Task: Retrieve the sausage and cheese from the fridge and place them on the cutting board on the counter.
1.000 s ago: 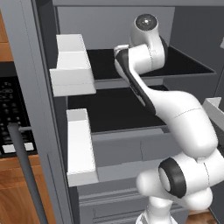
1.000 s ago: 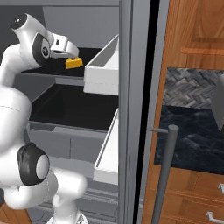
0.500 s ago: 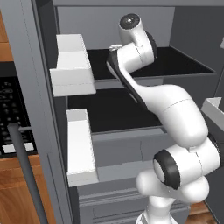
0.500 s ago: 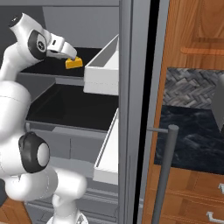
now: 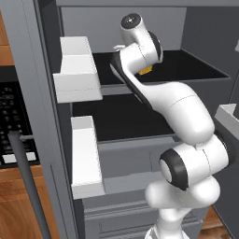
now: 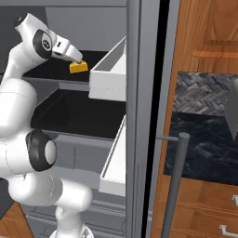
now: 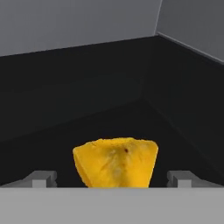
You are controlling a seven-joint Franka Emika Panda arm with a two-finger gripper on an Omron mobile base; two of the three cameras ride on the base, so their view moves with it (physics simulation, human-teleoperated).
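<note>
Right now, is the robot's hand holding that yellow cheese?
No, nothing is held yet. The gripper is open, its fingertips apart on either side of the cheese on the fridge's black shelf.

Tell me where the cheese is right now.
The cheese lies on the fridge's upper black shelf, between the open gripper's fingertips in the hand view, just left of the white door bin in the right base view.

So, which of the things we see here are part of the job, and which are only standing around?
Part of the job:
- cheese, on the upper black shelf
- fridge, open
- hand, open, a finger on each side of the cheese
- counter

Only standing around:
- white door bins
- microwave
- wooden cabinets
</note>
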